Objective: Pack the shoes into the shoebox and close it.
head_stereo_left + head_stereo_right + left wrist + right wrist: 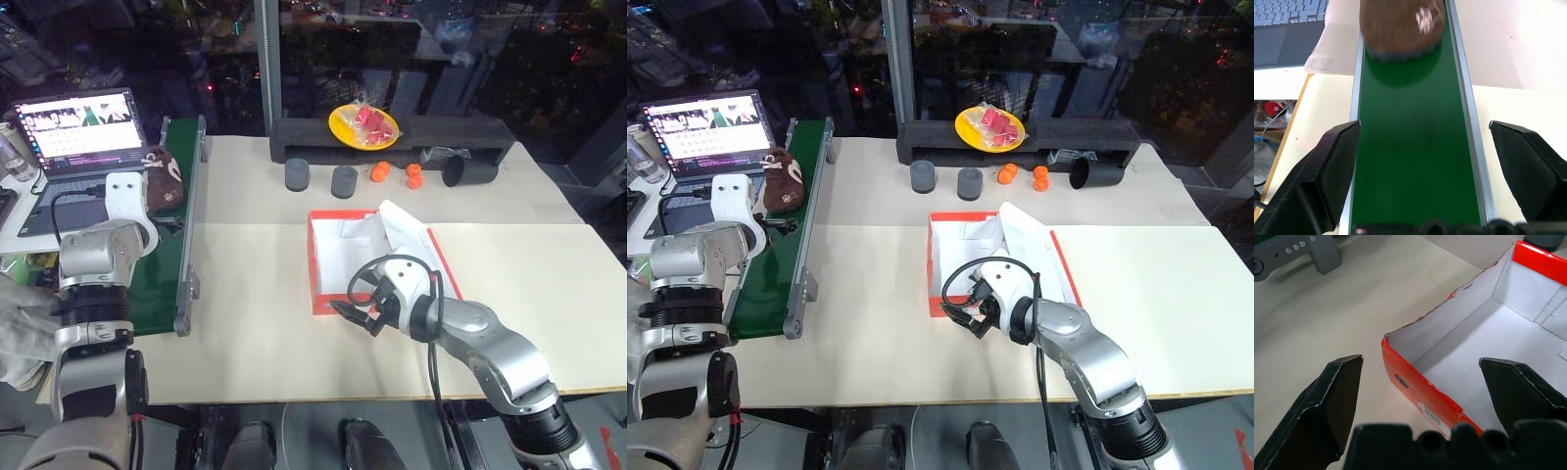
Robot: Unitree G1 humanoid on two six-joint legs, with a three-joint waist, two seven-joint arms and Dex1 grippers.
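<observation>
A dark brown shoe [163, 177] with white markings lies on the green conveyor belt [162, 264] at the left, near its far end. My left gripper [1424, 128] is open above the belt, short of the shoe [1400, 22], with nothing between its fingers. The red-orange shoebox [313, 266] stands open mid-table, white and empty inside, its lid [407, 233] tipped back on the right. My right gripper [359, 315] is open at the box's near left corner [1422, 389], holding nothing.
A laptop [73, 127] sits left of the belt. At the back lies a long black foam tray [490, 132] bearing a yellow plate [364, 125]. Before it stand two dark grey foam cylinders [297, 174], small orange pieces [380, 170] and a black cup [468, 172] on its side.
</observation>
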